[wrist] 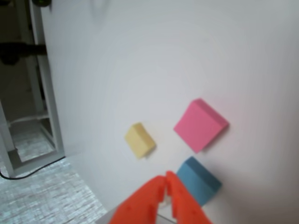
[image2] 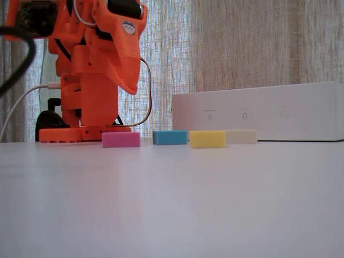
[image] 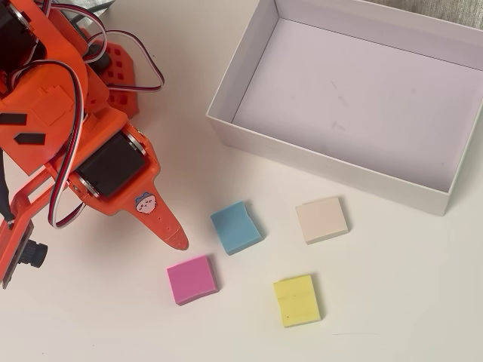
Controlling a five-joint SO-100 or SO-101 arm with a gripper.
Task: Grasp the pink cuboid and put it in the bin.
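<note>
Overhead view: pink cuboid (image: 192,279) lies on table (image: 392,302) among blue block (image: 235,227), yellow block (image: 296,299) and beige block (image: 322,219), below the bin (image: 226,98), gripper (image: 178,243) raised beside it, fingers together, empty.

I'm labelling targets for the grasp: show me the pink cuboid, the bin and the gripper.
pink cuboid (image: 192,279): overhead view, middle of its top face.
bin (image: 317,160): overhead view, near white wall.
gripper (wrist: 165,185): wrist view, between the closed orange fingertips.

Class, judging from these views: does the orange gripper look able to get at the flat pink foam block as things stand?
Probably yes. The orange gripper hangs above the white table, jaws shut, and the flat pink foam block lies alone nearby with nothing on it; the blue block sits apart.
</note>
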